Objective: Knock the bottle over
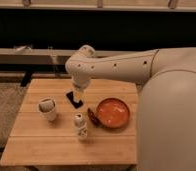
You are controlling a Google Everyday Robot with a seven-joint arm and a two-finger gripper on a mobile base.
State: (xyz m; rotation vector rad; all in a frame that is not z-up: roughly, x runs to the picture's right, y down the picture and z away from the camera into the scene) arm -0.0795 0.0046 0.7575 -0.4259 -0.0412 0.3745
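Note:
The bottle (pixel 80 125) is small, slim and whitish with a rounded pale cap. It stands upright near the middle of the wooden table (pixel 46 145). My gripper (pixel 75 99) hangs down from the white arm (pixel 116 65), which reaches in from the right. The gripper's pale tip is high over the table, a little behind the bottle and slightly to its left, apart from it.
A wider white cup (pixel 47 108) with dark contents stands left of the bottle. An orange bowl (pixel 113 112) sits to the right, with a small dark object (pixel 92 117) at its left rim. My white body (pixel 171 120) fills the right side.

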